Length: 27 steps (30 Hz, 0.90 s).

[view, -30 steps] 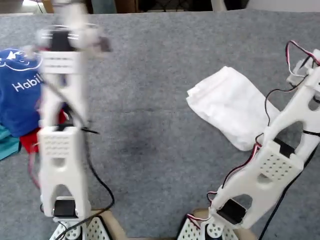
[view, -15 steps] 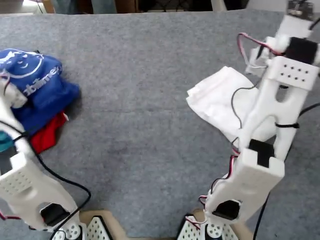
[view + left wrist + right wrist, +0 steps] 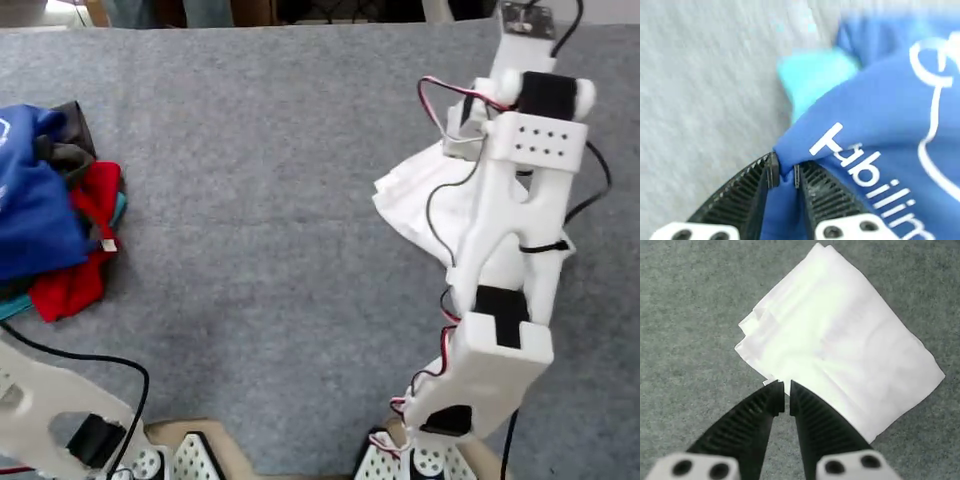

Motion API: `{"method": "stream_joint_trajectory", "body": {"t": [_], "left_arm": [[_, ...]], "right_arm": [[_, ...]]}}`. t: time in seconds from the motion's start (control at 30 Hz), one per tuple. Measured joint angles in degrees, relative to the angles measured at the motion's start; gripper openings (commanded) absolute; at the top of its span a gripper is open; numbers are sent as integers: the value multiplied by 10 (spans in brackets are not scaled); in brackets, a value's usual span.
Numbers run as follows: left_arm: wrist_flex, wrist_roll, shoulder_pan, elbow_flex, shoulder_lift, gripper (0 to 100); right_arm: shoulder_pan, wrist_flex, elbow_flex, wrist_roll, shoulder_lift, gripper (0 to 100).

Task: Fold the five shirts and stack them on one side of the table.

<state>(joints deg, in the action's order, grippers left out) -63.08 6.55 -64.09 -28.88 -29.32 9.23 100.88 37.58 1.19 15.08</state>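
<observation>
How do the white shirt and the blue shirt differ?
The white shirt is folded flat; the blue shirt is crumpled. The white shirt lies alone; the blue shirt tops a heap of clothes. The left tool pinches the blue shirt, not the white one. Both are on the grey table.

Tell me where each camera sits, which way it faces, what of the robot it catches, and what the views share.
High view: fixed above the table, looking down; both arms enter from the bottom edge, the right one over the white shirt.
Left wrist view: on the left arm, looking along the left gripper, shut on the blue shirt.
Right wrist view: on the right arm, looking past the shut right gripper at the white shirt.
Shared: high and right wrist show the white shirt; high and left wrist, the blue shirt.
</observation>
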Motion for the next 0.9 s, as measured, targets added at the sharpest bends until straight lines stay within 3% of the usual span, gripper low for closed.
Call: {"method": "stream_joint_trajectory", "body": {"t": [0.2, 0.37, 0.6, 0.73, 0.9], "left_arm": [[-10, -6, -7, -162, -61, 30], [-121, -7, -1, -292, -69, 30], [-353, -35, 90, -516, -69, 29], [-375, -36, 134, -603, -69, 29], [-377, -36, 212, -584, -13, 29]], "right_arm": [[-68, 0, -3, 0, -1, 33], [-84, 0, -3, 1, -1, 32], [-84, -1, -11, 4, -1, 32], [-84, -1, -47, 5, -1, 32], [-84, -1, -57, 5, -1, 32]]}}
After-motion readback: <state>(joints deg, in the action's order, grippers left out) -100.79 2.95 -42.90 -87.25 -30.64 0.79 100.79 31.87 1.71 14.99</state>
